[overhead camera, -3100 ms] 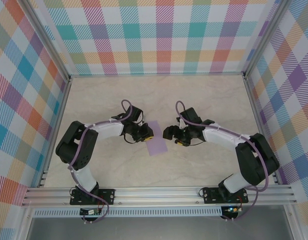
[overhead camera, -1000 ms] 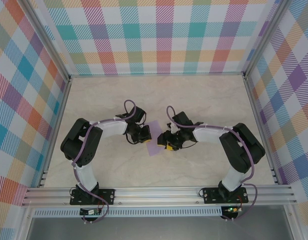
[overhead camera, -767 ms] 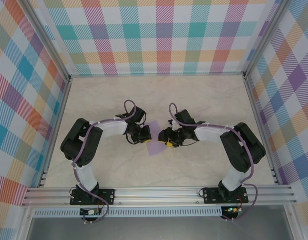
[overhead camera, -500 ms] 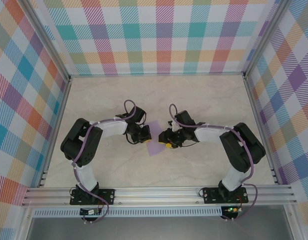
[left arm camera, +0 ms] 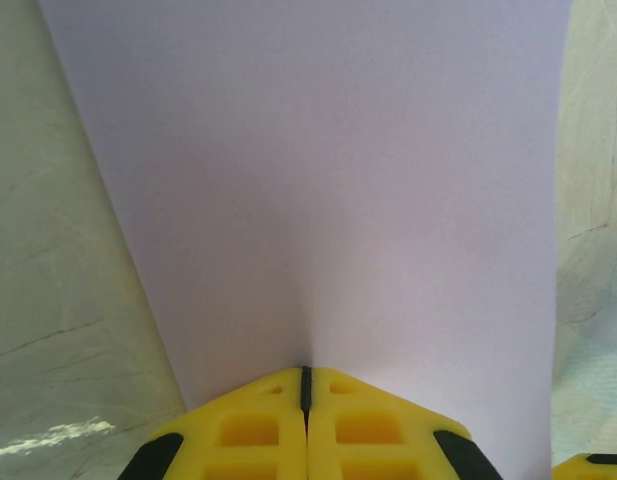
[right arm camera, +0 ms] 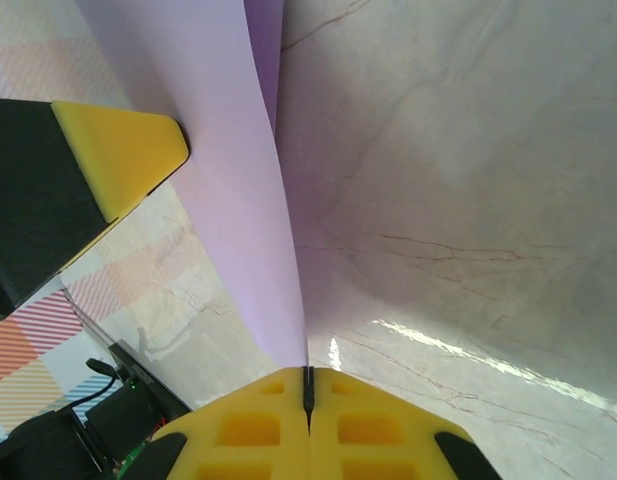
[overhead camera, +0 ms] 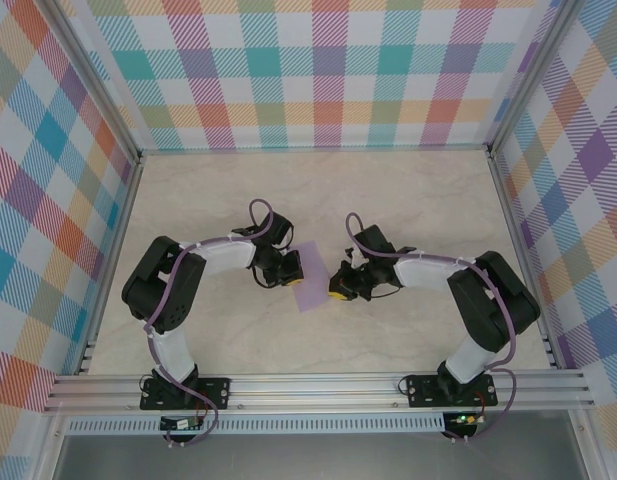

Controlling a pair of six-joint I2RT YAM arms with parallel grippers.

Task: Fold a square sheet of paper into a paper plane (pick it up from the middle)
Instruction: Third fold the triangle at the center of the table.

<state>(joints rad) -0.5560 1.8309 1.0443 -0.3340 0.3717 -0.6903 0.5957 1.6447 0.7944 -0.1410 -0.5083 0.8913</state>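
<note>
**While Only the Right Gripper Clamps the Sheet: First Fold Pending**

Since the square sheet of paper is gripped at its right edge and pressed down near its left, the step in hand is judged to be the hold that precedes the first fold. The sheet sits at the middle of the table, well apart from all four edges and between the two arms.

- The left gripper has its jaws shut and presses the sheet down near its left edge. In the left wrist view the paper lies flat beneath the closed yellow fingertips, broad and smooth, with no crease visible.
- The right gripper has its jaws closed on the right edge. In the right wrist view the sheet leaves the seam edge-on.
- Whether the sheet touches the table cannot be told.

No plane shape exists yet. The next move probably calls for coordinated travel that brings one edge over to the other with the corners aligned. Pulling the arms apart risks tearing or slipping thin paper.
</note>
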